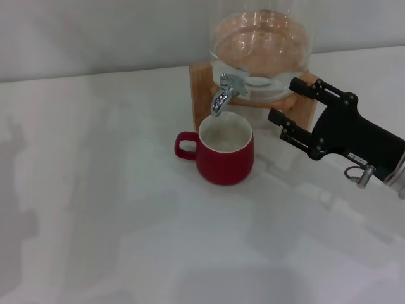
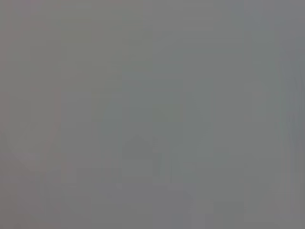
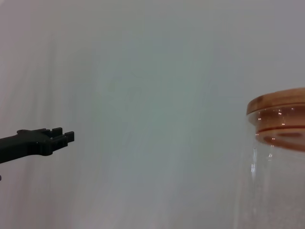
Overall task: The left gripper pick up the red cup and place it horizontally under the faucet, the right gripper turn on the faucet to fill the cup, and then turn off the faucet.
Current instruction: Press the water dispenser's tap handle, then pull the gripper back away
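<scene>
The red cup (image 1: 223, 154) stands upright on the white table, directly below the faucet (image 1: 224, 92), with its loop handle pointing to the left. The faucet's chrome spout hangs just over the cup's rim, and I see no stream of water. My right gripper (image 1: 283, 100) is open and empty, to the right of the faucet and cup, in front of the wooden stand (image 1: 201, 85). The left gripper shows in the right wrist view. The left gripper is out of the head view, and the left wrist view shows only a plain grey field.
The glass jar (image 1: 262, 44) holding clear liquid sits in the wooden stand at the back. Its wooden lid (image 3: 279, 106) shows in the right wrist view. The white table (image 1: 114, 209) extends to the left and front of the cup.
</scene>
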You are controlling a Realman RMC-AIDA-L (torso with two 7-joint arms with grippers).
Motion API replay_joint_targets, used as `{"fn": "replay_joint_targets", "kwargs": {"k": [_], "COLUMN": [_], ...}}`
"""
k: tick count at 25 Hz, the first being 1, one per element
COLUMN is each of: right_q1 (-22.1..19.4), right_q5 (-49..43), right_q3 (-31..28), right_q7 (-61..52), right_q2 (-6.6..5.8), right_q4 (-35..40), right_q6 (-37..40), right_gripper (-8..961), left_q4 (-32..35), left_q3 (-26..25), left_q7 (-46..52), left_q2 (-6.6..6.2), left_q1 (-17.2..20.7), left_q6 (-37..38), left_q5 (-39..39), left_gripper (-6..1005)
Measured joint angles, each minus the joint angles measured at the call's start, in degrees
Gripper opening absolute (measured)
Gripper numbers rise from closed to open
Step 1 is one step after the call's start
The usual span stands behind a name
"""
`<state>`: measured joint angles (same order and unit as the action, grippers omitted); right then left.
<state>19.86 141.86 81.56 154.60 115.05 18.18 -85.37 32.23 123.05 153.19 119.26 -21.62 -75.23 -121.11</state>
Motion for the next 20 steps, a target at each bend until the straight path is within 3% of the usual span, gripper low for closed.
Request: {"fn": "replay_joint_targets", "kwargs": {"k": [9,14,20], "right_q1": [0.0,-0.4,0.5], "right_q5": [-0.4,-0.5,-0.5], "right_q3": [0.6,2.9,6.4], "right_q7": [-1.4,-2.0,-2.1], "right_q2": [0.0,0.02,0.16], "right_q4": [-0.1,-0.2,-0.3], "right_q6": [-2.9,-7.2,-6.5], "right_gripper": [633,632,633], "left_q4": [-0.1,-0.1,-0.4], "left_q3": [0.0,0.0,0.0], "left_q7": [0.0,-0.1,0.0], "left_q2": [0.0,-0.08,-0.09], "left_q1": [-0.1,-0.2,-1.0], "left_q6": [0.0,0.0,0.4], "left_q5": [0.0,0.0,0.1], "left_gripper": [424,424,423]}}
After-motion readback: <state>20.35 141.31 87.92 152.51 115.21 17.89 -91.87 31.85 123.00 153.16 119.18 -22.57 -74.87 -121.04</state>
